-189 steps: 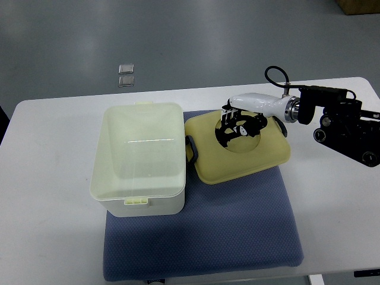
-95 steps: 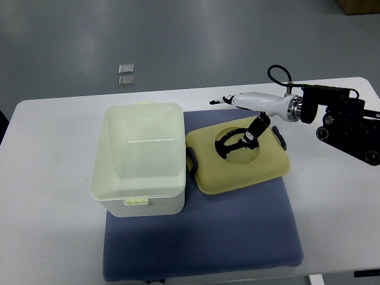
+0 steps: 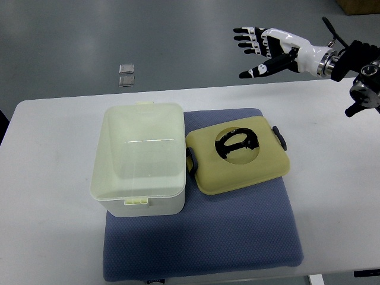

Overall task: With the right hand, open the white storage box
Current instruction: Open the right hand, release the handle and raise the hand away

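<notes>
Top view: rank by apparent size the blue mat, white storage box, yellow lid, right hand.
1. Blue textured mat, partly covered.
2. White plastic storage box.
3. Pale yellow lid with black handle, somewhat smaller than the box.
4. Right hand, raised nearer the camera, so it looks bigger than it is.

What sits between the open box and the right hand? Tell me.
In the top view, the lid lies on the blue mat beside the box. Beyond it only bare table and floor reach the raised right hand, whose fingers are spread.

White storage box (image 3: 142, 157) stands open, its yellowish lid (image 3: 240, 155) lying flat just beside.
</notes>
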Motion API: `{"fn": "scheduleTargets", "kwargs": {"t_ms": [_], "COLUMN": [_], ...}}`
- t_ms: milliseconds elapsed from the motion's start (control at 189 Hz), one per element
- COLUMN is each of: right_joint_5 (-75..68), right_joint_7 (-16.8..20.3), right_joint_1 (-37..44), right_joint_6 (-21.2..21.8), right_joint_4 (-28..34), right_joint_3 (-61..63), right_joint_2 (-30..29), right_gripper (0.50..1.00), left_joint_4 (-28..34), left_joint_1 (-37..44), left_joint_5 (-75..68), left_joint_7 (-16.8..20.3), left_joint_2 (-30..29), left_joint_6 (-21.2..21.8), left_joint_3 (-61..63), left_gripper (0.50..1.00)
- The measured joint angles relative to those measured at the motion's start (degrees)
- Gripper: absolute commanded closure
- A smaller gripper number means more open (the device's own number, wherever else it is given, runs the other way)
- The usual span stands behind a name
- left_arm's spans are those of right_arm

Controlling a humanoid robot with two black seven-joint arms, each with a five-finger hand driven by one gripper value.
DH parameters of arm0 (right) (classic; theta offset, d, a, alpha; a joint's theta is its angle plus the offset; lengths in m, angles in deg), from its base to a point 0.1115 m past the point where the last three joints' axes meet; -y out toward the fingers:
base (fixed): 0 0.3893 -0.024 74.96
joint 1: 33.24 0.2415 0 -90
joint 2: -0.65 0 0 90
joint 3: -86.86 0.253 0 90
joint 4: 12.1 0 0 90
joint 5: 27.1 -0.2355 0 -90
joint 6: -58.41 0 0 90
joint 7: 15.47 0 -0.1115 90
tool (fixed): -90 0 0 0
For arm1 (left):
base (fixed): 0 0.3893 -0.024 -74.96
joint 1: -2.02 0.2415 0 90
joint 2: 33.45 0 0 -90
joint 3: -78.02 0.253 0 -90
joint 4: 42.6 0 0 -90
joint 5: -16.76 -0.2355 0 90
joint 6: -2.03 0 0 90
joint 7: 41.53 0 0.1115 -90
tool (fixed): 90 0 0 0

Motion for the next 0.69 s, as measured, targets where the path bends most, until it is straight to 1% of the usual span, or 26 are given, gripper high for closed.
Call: {"fn": "scheduleTargets", "kwargs": {"t_ms": [63,122,206,243,307,507,581,687], "right_joint_5": [-10.82,-21.47,-31.62,-34.35,-37.65,-40.35,-40.39,-40.40], "right_joint_7": [1.93,3.61,4.35,4.35,3.68,-2.28,-3.14,-3.40], "right_joint_1": [-0.25,-0.58,-1.72,-2.19,-2.92,-6.99,-8.23,-9.43], "right_joint_6": [-2.36,-5.82,-9.93,-10.77,-11.49,-11.78,-11.70,-11.66], "right_joint_4": [-3.09,-5.28,-6.87,-7.12,-7.40,-7.62,-7.63,-7.64], "right_joint_3": [0.66,0.86,1.09,1.23,2.03,8.50,9.51,9.85], "right_joint_2": [-2.55,-4.54,-6.53,-7.29,-8.80,-12.80,-14.17,-15.08], "right_gripper": [0.562,0.562,0.562,0.562,0.562,0.562,0.562,0.562], "left_joint_4": [-0.02,-0.04,-0.05,-0.05,-0.06,-0.05,-0.06,-0.06], "left_joint_1": [0.00,0.01,0.03,0.02,0.00,0.03,0.00,0.00], "left_joint_5": [-0.01,-0.01,-0.01,-0.01,-0.01,-0.01,-0.01,-0.01], "left_joint_7": [-0.01,-0.01,-0.02,-0.02,-0.02,-0.02,-0.02,-0.02], "left_joint_2": [0.00,0.00,0.00,0.00,0.00,0.00,0.00,0.00], "left_joint_6": [0.00,0.00,-0.01,-0.01,-0.01,-0.01,-0.01,-0.01], "left_joint_3": [0.00,0.00,0.00,0.00,0.00,0.06,0.07,0.09], "left_gripper": [0.500,0.500,0.500,0.500,0.500,0.500,0.500,0.500]}}
